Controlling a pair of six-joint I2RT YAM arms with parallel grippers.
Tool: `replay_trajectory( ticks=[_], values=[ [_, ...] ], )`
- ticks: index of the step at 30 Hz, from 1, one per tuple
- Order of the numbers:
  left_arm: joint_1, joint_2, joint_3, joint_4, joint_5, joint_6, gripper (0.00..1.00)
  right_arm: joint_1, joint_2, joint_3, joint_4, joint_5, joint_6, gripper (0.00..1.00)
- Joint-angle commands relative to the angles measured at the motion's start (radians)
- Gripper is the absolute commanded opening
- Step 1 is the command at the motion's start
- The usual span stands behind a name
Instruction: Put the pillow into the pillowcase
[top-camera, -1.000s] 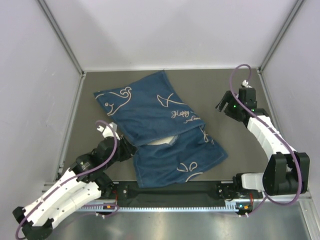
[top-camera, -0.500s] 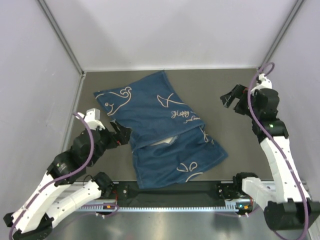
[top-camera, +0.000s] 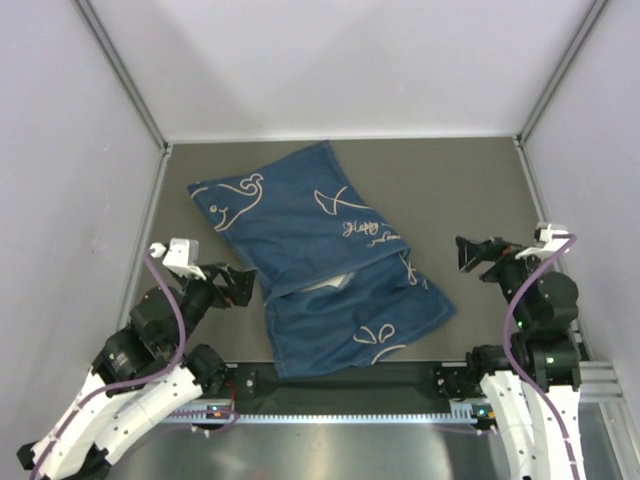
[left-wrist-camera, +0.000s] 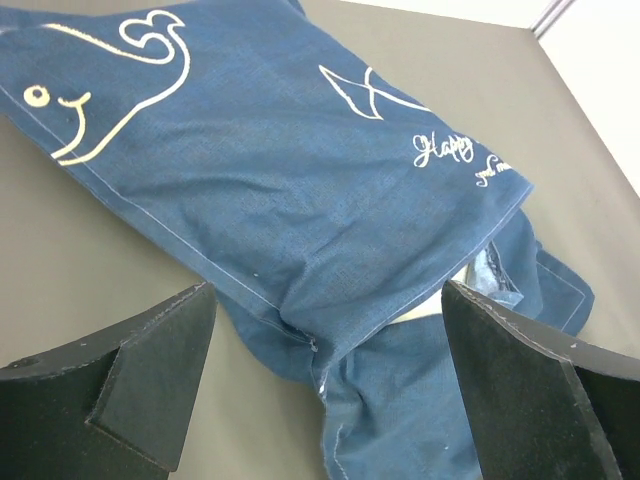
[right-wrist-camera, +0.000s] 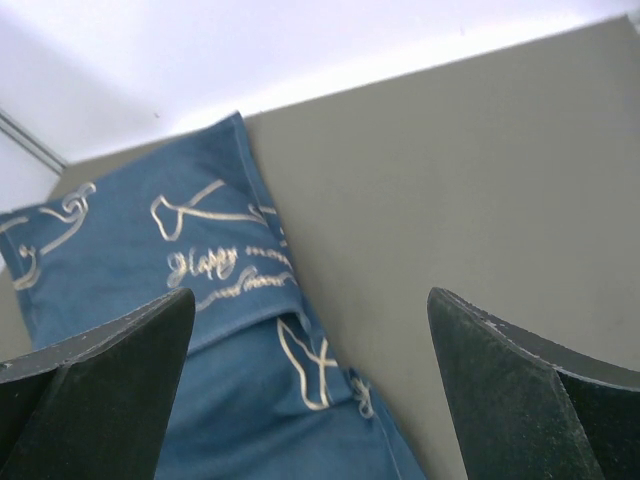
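overhead view, low wrist views share pillowcase (top-camera: 300, 220)

The pillow (top-camera: 322, 286) is almost wholly hidden inside the pillowcase (top-camera: 300, 235); only a pale sliver shows at the pillowcase's middle opening. Both wrist views cut the pillowcase off at their lower edges. Its cursive word "Happy" can be read from above.

A dark grey-brown table (top-camera: 450, 190) lies under soft, even light. A pale back wall (top-camera: 340, 60) rises behind the table, side walls (top-camera: 60, 200) flank it, and slim metal posts (top-camera: 123, 75) meet its far corners.
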Motion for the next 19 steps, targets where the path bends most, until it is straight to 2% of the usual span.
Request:
replay_trajectory(
  ticks=[1,5,19],
  values=[
    [0.003,-0.037,0.002,0.079,0.036,0.068,0.99,-0.008,-0.071,-0.056,-0.005,0.019,-0.003,1.0],
    [0.003,-0.077,-0.023,0.078,0.002,0.063,0.99,-0.01,-0.121,-0.068,-0.008,-0.001,0.003,1.0],
    [0.003,-0.111,-0.02,0.048,-0.042,0.035,0.99,-0.008,-0.08,-0.045,-0.025,-0.008,-0.004,1.0]
  ],
)
